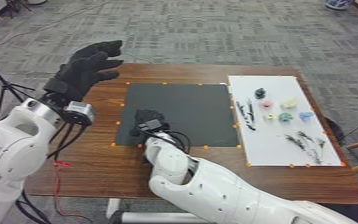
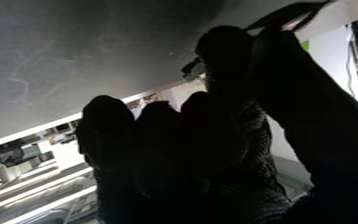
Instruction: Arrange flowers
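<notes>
My left hand (image 1: 85,67) is raised beyond the table's left edge in the head view, open, its fingers spread and relaxed. My right hand (image 1: 147,118) is low over the left part of the black mat (image 1: 193,102). In the right wrist view, my right hand (image 2: 171,160) is dark against the light. A bit of green (image 2: 193,68) shows beside it, and a dark pointed shape with a pinkish patch is at its far end; what they belong to is unclear. Small pink (image 1: 266,104), yellow (image 1: 289,103), teal (image 1: 286,117) and blue (image 1: 305,116) flowers lie on the white sheet.
The white sheet (image 1: 273,150) lies right of the mat, carrying dark leafy sprigs (image 1: 301,141), a black piece (image 1: 260,93) and slim dark items (image 1: 245,116). Orange markers surround mat and sheet on the brown table (image 1: 87,170). A tripod stands at the left.
</notes>
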Available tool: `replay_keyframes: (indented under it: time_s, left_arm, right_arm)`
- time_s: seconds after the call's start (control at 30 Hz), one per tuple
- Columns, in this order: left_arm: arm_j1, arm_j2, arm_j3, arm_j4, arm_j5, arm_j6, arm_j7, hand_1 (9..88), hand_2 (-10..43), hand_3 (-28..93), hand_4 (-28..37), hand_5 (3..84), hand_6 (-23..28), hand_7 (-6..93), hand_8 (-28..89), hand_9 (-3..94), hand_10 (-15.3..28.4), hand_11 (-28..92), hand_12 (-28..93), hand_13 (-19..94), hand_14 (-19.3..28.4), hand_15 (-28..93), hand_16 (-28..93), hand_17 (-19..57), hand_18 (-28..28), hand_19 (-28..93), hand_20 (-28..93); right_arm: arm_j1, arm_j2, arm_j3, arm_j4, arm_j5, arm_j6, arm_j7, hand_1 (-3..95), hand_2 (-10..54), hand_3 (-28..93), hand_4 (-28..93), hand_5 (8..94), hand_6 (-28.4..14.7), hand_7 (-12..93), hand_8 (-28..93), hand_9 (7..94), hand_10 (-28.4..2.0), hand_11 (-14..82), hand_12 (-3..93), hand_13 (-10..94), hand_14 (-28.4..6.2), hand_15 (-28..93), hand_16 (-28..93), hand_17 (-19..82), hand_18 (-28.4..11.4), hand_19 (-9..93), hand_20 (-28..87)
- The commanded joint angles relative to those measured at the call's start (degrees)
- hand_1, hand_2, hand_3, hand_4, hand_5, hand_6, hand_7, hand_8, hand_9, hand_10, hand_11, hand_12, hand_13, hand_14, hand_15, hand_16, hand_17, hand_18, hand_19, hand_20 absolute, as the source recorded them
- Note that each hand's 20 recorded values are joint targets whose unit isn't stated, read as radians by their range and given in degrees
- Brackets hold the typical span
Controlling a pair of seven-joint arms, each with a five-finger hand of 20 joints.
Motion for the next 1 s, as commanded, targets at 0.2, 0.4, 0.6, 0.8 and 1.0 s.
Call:
replay_keyframes:
  time_s: [0.2,0.4,0.6,0.8,1.0]
  left_arm:
    - [-0.3,-0.9,-0.09,0.06,-0.31,-0.6,-0.2,27.4,-4.8,66,-26.8,22.8,2.3,21.5,-10,16.3,9.6,23,21,7,13.0,46,-4,-11.4,21.2,43,10]
    - [0.6,-0.95,-0.91,-0.3,-0.27,-0.37,0.0,27.3,-4.8,66,-27.1,23.2,2.4,21.3,-10,16.6,10.0,23,21,7,13.5,46,-5,-11.5,21.3,43,10]
    - [0.4,-0.99,-0.86,-0.19,-0.3,-0.4,0.13,27.5,-4.7,66,-27.4,23.5,2.6,21.3,-10,16.9,10.3,23,21,7,14.2,47,-5,-11.5,21.4,43,10]
    - [1.1,-1.1,-1.39,-0.51,-0.19,-0.29,0.19,27.4,-4.7,66,-27.7,23.6,2.7,21.4,-10,17.2,10.4,23,21,8,14.4,47,-5,-11.7,21.8,44,9]
    - [2.6,-0.96,-2.81,-1.21,-0.19,0.47,0.48,27.6,-4.6,66,-28.0,23.9,2.8,21.3,-10,17.5,10.7,23,21,8,14.9,48,-5,-11.9,21.9,44,9]
  right_arm:
    - [-1.2,-0.6,1.7,2.0,-0.2,-4.1,1.0,39.7,-9.5,84,-15,79.4,1.1,48,28,79.9,-8.3,68.9,62.7,76,-10.0,84,51,51,-22.5,93,66]
    - [-1.8,-0.2,2.9,2.0,0.0,-6.6,0.3,35.0,-9.5,83,-15,77.8,1.5,49,26,78.1,-8.6,68.8,64.2,75,-10.5,84,53,50,-22.7,93,66]
    - [-1.6,0.1,2.8,1.7,1.0,-7.4,0.6,28.3,-9.5,84,-15,77.2,0.9,48,24,77.8,-8.7,68.6,64.5,74,-11.0,84,54,49,-23.0,93,66]
    - [-0.8,0.6,2.1,1.5,1.4,-9.5,1.2,24.9,-9.5,86,-17,77.1,0.6,47,21,77.9,-9.0,68.1,64.6,74,-11.1,84,53,49,-23.2,93,66]
    - [0.0,2.0,2.6,0.1,-0.3,-12.2,2.2,23.7,-9.5,85,-17,76.1,0.4,47,20,77.5,-9.2,67.3,64.8,73,-11.4,83,53,49,-23.1,93,65]
